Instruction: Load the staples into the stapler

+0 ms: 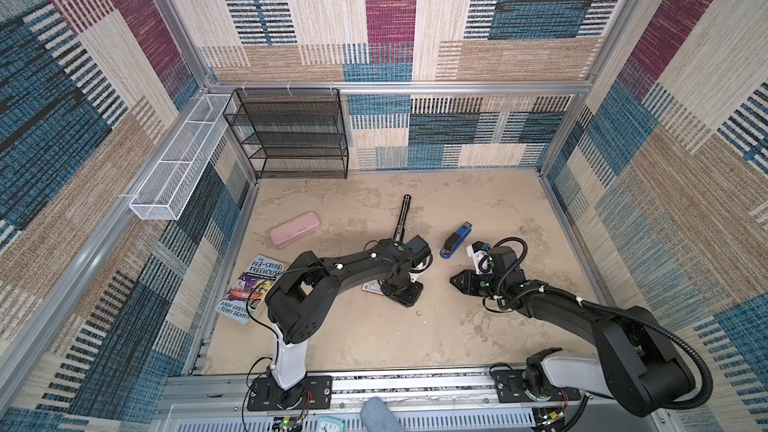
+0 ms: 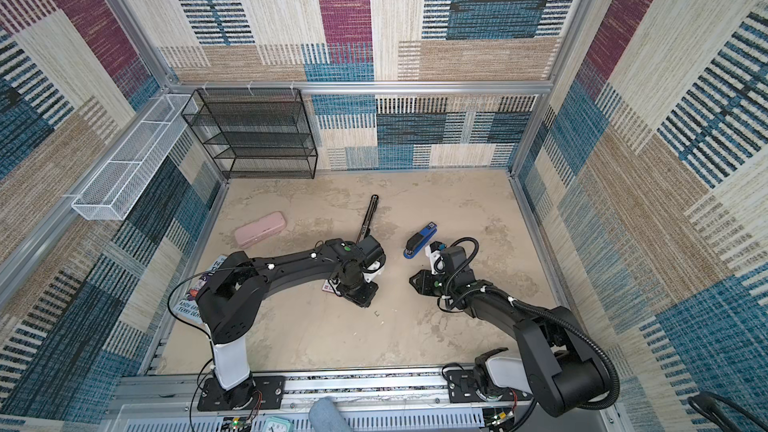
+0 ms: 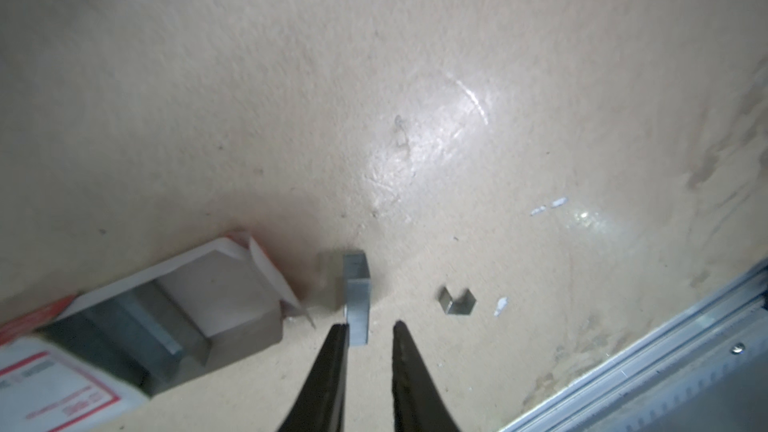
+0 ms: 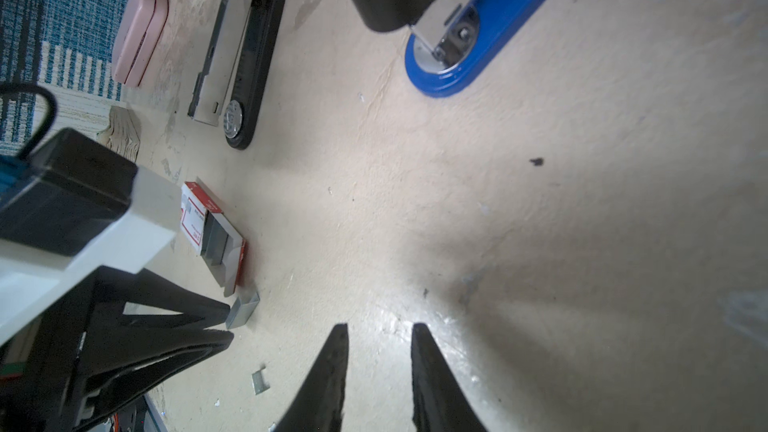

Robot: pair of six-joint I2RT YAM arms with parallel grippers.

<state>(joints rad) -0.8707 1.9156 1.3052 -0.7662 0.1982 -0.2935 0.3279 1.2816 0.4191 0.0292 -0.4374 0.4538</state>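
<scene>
In both top views the left gripper (image 1: pixel 409 301) hangs just beside the staple box (image 1: pixel 372 286). The right gripper (image 1: pixel 453 280) hovers well apart from the box, probably kept free to steady a stapler. In the left wrist view a staple strip (image 3: pixel 356 297) lies just past the box's pulled-out tray. Its near end sits between our released left jaws, touching neither finger (image 3: pixel 337 363) yet: lined up for a pinch, we judge. In the right wrist view the right jaws stand released and empty. Beyond the box the black stapler (image 4: pixel 237 47) lies opened, channel bared for loading.
</scene>
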